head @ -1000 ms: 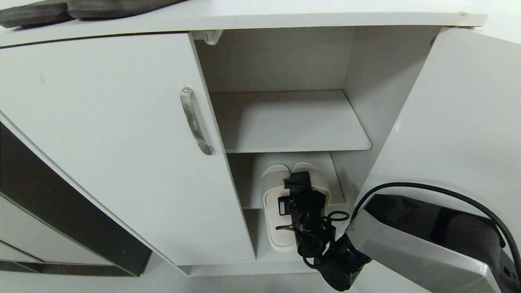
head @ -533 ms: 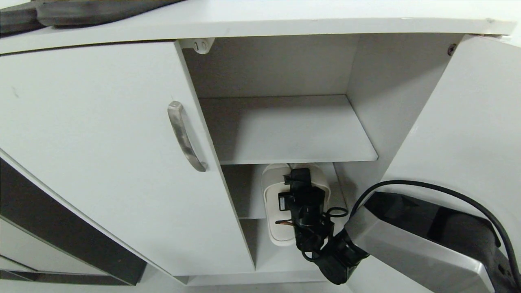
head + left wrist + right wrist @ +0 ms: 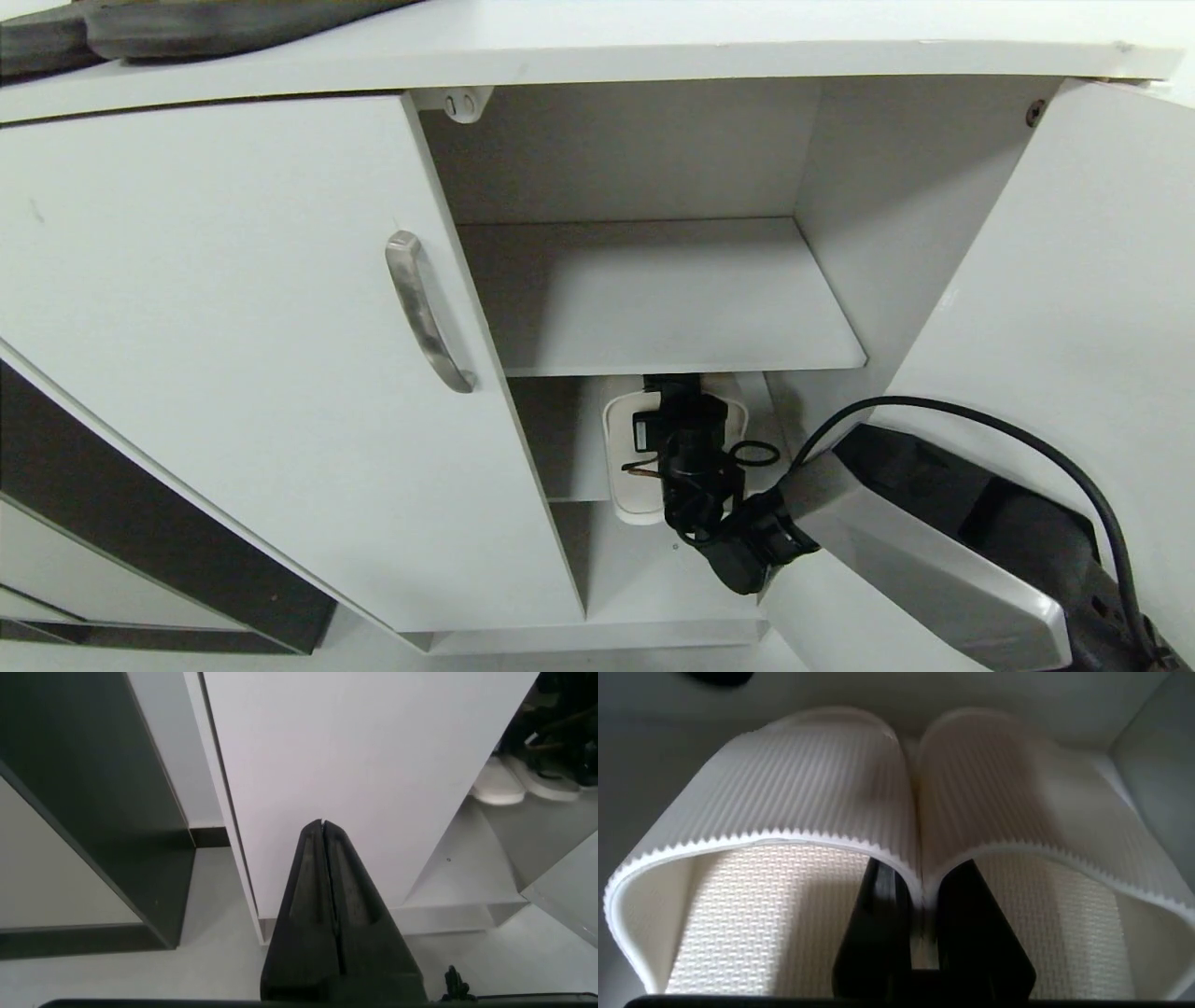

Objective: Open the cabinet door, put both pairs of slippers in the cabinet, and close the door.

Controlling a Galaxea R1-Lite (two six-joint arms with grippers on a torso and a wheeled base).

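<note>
A pair of white slippers (image 3: 624,462) lies side by side, toes inward, on the cabinet's middle shelf (image 3: 569,448). My right gripper (image 3: 674,390) is shut on the slippers' inner strap edges, its tips tucked under the upper shelf (image 3: 672,308). In the right wrist view the black fingers (image 3: 878,915) pinch the two ribbed straps (image 3: 822,784) together. The right door (image 3: 1074,280) stands open. Low in front of the closed left door (image 3: 355,765), my left gripper (image 3: 322,835) is shut and holds nothing. Two dark grey flat things (image 3: 187,23), possibly the other pair, lie on the cabinet top.
The left door carries a metal handle (image 3: 425,313). Below the slippers is the bottom shelf (image 3: 644,579). A dark panel (image 3: 140,523) runs along the lower left. My right arm's cable (image 3: 1027,448) loops beside the open door.
My right gripper has pushed the white slippers deeper into the cabinet, so their toes now sit under the upper shelf. The head camera shifted early on. The left arm shows no earlier frame.
</note>
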